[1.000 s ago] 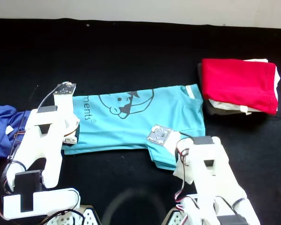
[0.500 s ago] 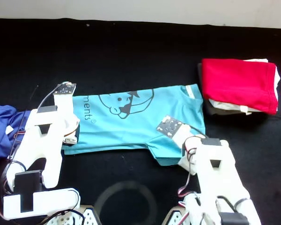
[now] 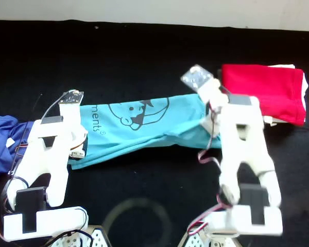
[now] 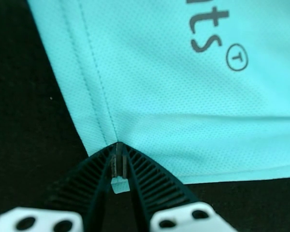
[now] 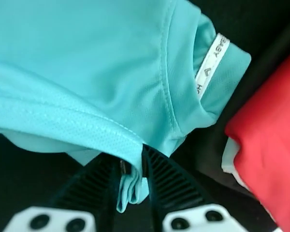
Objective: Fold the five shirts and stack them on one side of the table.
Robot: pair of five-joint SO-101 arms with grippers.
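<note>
A: Surface?
B: Black cloth tabletop, matte. Pale wall strip along the far edge.
A: Shirt in work?
B: Teal shirt, mid-tabletop, long axis left to right. Hem end at the left arm, collar end at the right arm, close to the stack. Right half bunched and narrower than the left. Fine mesh knit, dark print, double-stitched hem.
A: Others?
B: Stack at far right: red shirt folded on top, white and dark layers under it. Crumpled blue shirt at the left edge.
A: Claws?
B: Left claw pinched tight on the teal hem corner. Right claw clamped on a gathered teal edge, near the collar label and the red fabric.
</note>
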